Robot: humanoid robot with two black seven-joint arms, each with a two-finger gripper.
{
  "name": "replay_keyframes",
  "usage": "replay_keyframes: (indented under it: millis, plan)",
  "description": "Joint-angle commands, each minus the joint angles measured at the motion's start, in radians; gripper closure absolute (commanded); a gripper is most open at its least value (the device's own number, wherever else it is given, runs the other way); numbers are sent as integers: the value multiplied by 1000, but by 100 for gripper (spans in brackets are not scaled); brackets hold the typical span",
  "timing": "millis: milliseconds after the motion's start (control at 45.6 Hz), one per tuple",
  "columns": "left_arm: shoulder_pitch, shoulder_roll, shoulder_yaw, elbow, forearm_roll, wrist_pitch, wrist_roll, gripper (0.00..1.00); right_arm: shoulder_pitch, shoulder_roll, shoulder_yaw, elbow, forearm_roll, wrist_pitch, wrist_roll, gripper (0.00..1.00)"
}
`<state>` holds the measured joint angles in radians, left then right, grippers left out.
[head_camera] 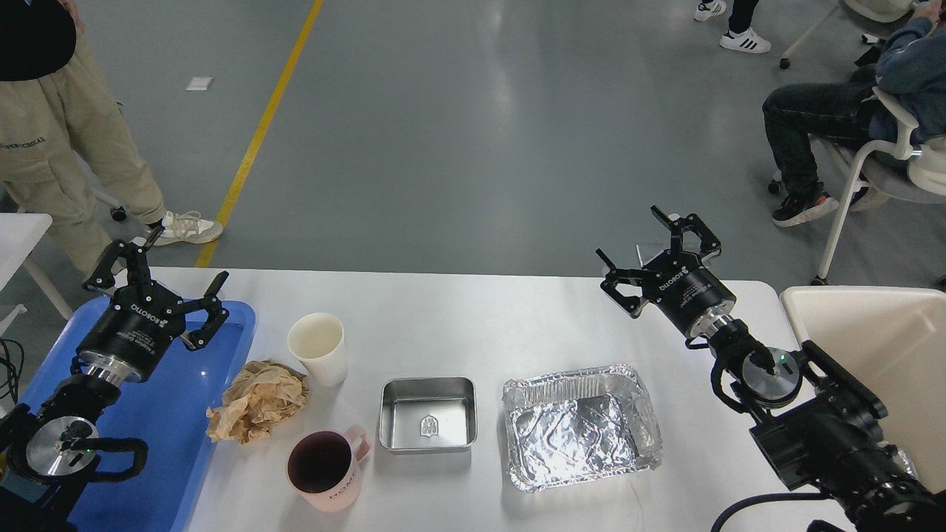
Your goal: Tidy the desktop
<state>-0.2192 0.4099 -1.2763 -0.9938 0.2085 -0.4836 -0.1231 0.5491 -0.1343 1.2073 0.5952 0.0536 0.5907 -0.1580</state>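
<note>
Desktop spans mid-frame. Nearest: pink mug, foil tray and steel tin (both empty). Then crumpled paper, paper cup. Farther: left gripper over blue tray, right gripper, fingers spread, holding nothing.

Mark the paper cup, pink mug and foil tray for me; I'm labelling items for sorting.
Paper cup [318,347]: head view, on its white outer wall.
Pink mug [347,491]: head view, on its outer side below the rim.
Foil tray [573,443]: head view, on its crinkled floor.
</note>
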Motion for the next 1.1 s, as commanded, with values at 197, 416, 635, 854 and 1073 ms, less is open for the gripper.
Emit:
replay_keyframes:
  millis: [197, 416, 635, 854, 1073]
  plan:
    - [0, -2, -9, 20, -3, 34, 29, 3, -2, 1, 0, 0, 0, 0, 0, 0]
    - [-3, -6, -11, 18, -1, 40, 23, 3, -5, 1, 0, 0, 0, 0, 0, 0]
    - [-9, 0, 5, 18, 0, 53, 45, 3, -5, 1, 0, 0, 0, 0, 0, 0]
    - [7, 35, 12, 0, 9, 68, 86, 3, -6, 19, 0, 0, 0, 0, 0, 0]
    - [44, 153, 103, -85, 15, 92, 118, 3, -8, 21, -2, 0, 0, 1, 0, 0]
